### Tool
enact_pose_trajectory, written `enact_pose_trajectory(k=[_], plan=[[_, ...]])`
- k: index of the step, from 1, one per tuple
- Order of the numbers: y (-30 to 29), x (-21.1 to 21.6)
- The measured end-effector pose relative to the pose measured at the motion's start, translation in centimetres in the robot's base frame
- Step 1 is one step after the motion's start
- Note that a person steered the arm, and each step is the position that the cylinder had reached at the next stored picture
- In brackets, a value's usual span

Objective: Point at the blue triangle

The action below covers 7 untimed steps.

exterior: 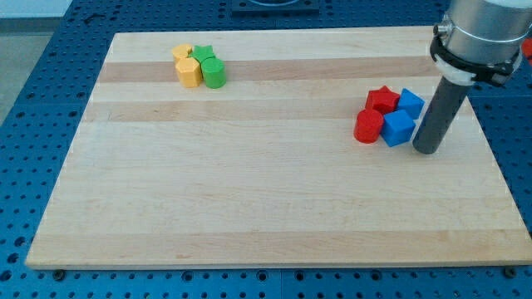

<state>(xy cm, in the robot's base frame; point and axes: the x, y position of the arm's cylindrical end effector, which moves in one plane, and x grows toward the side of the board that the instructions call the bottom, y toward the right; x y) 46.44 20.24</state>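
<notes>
Two blue blocks sit at the view's right: one (pixel 399 128) nearer the bottom, one (pixel 410 103) just above and to its right. I cannot tell which of them is the triangle. A red star-like block (pixel 382 100) and a red cylinder (pixel 368 126) touch them on the left. My tip (pixel 426 152) rests on the board just right of the lower blue block, very close to it; I cannot tell whether it touches.
A cluster at the view's top left holds two yellow blocks (pixel 189 71) (pixel 183 52) and two green blocks (pixel 214 74) (pixel 204 55). The wooden board (pixel 249 191) lies on a blue perforated table. The board's right edge is near the rod.
</notes>
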Motion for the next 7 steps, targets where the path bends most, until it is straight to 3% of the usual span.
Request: enact_pose_trajectory(k=[3,4,5,7], plan=[[-0.2,0.0],[2.6,0.0],[8.1,-1.4],[9.8,-6.6]])
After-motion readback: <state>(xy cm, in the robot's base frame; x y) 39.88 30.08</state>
